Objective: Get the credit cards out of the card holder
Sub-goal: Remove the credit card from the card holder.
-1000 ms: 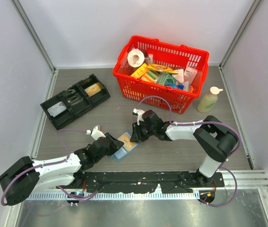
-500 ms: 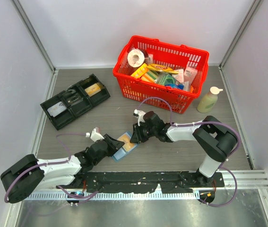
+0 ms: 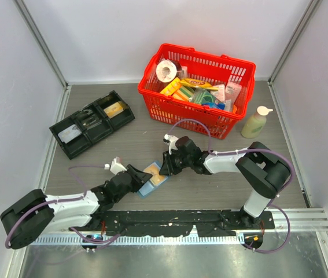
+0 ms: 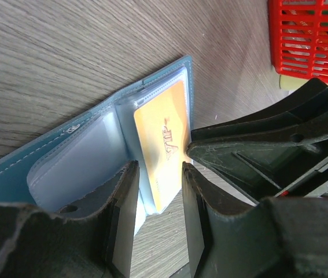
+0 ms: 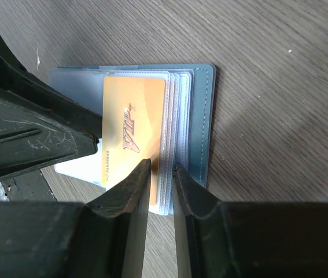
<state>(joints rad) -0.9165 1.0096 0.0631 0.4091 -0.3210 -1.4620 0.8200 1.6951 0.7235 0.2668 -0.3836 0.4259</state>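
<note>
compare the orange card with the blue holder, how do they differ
Colour: the card is orange-tan with VIP lettering, while the holder is blue with stitched edges.
Size: the card is narrower and covers only part of the opened holder.
Build: the card is one stiff sheet, while the holder carries a stack of clear pockets.
Both are flat rectangles with rounded corners.
</note>
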